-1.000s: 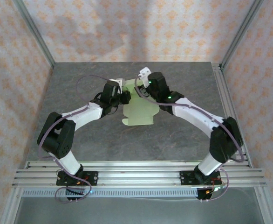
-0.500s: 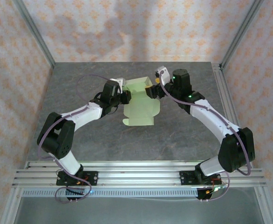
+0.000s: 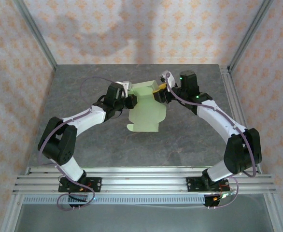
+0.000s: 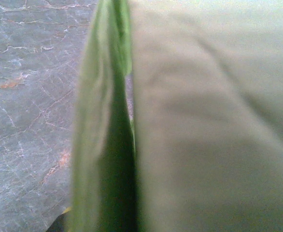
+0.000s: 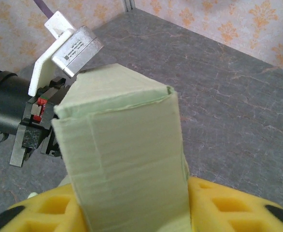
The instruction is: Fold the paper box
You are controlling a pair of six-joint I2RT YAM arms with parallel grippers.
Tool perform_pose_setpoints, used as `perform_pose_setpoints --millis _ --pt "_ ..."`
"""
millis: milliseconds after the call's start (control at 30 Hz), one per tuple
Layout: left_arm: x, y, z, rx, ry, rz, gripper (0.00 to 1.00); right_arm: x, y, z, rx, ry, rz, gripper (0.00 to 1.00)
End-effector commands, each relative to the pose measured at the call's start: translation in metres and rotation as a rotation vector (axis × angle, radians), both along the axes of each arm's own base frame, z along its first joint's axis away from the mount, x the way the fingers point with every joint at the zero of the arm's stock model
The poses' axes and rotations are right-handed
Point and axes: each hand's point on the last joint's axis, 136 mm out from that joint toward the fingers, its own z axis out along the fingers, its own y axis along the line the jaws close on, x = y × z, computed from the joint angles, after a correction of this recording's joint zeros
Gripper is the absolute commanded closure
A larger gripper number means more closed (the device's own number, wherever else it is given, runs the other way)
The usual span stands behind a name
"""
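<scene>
Against a second ago: kept the right gripper at the far right corner of the paper box (image 3: 148, 112), shifting it slightly to the right and turning it. Kept the far end of the card up off the counter (image 3: 83, 140) in doing so. Near end flat as before, on the same spot mid-counter between the two arms.

For the right tool (image 3: 161, 93): part open around the paper box, going by the right wrist view, with yellow pads (image 5: 202, 193) on either side of a standing card panel creased to a corner at its top. For the left tool (image 3: 131, 100): parked at the card's left edge, no visible shift across the three moments. Cannot tell its grip, with nothing but blurred green card and a folded edge close up in the left wrist view.

Meaning for the task: reads as standing a side wall up along a crease while pinning the left side. Probably early to middle of the fold, near flaps not yet tucked.

Around: aluminium rail (image 3: 141, 176) at the near edge, frame posts (image 3: 35, 34), patterned walls (image 3: 146, 29), purple cable (image 3: 97, 79) looping over the left arm.

In the way: white camera mount (image 5: 66, 41) of the left tool just beyond the raised panel, so likely little room to tip it further left. Both wrists crowded over the far end.
</scene>
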Motion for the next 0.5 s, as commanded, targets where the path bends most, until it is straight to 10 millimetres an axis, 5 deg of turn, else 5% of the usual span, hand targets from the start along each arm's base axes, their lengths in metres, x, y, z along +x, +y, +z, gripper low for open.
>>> perform_pose_setpoints --millis 0,167,300,467 --pt "0.009 0.003 0.018 0.028 -0.030 0.018 1.00 -0.002 0.005 0.021 0.031 -0.040 0.029 0.42" --pt "0.012 0.014 0.006 0.070 0.022 0.066 1.00 0.005 -0.005 0.026 0.052 -0.071 -0.066 0.17" --pt "0.007 0.027 -0.003 0.150 0.079 0.056 1.00 0.012 -0.020 0.027 0.039 -0.094 -0.168 0.13" --pt "-0.006 0.054 -0.038 0.383 0.313 -0.028 1.00 0.017 -0.031 0.025 0.037 -0.114 -0.247 0.13"
